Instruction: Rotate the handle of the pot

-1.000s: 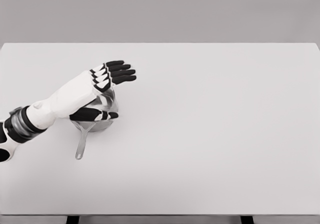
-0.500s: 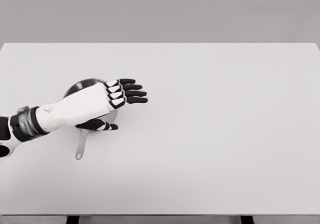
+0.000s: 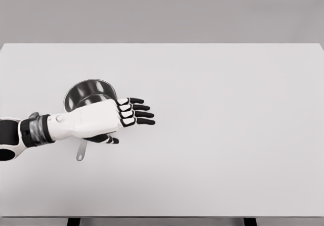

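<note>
A small shiny steel pot (image 3: 87,92) stands on the white table (image 3: 217,125) at the left. Its thin handle (image 3: 80,152) points toward the near edge, and only the tip shows below my arm. My left hand (image 3: 130,125) hovers over the pot's near rim and the handle's root, hiding both. The black fingers (image 3: 142,114) stretch flat to the right, past the pot. The thumb (image 3: 107,139) lies below the palm, close to the handle. Nothing is held in the hand. The right arm is out of view.
The table's far edge (image 3: 162,44) meets a plain grey wall. The near edge (image 3: 162,216) runs along the bottom of the picture.
My left hand has dropped toward the near edge and shifted right, uncovering the pot's far rim and bowl. The pot and its handle have stayed where they were.
</note>
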